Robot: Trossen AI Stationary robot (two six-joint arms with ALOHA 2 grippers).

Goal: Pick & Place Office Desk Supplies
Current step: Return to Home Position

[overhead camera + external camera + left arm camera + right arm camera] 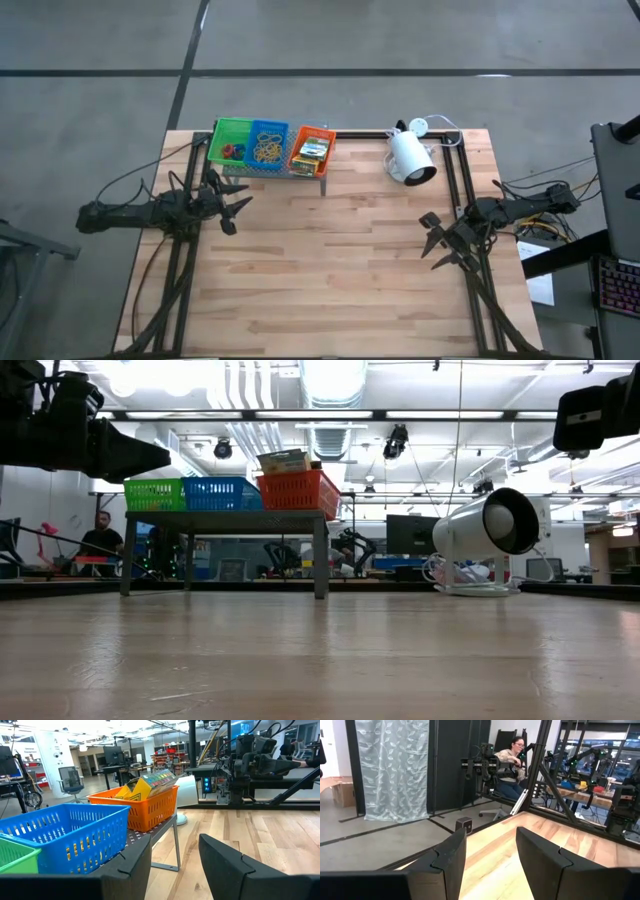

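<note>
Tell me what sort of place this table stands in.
Probably a robotics lab or open workshop: exposed ceiling ducts, an office chair and monitor, and a seated person beside another arm rig.

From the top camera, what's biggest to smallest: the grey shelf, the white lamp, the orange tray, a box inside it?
1. Grey perforated metal shelf, widest by far.
2. White round lamp and orange plastic tray look about alike; no ranking.
3. Green-yellow printed card box, inside that tray.
</note>
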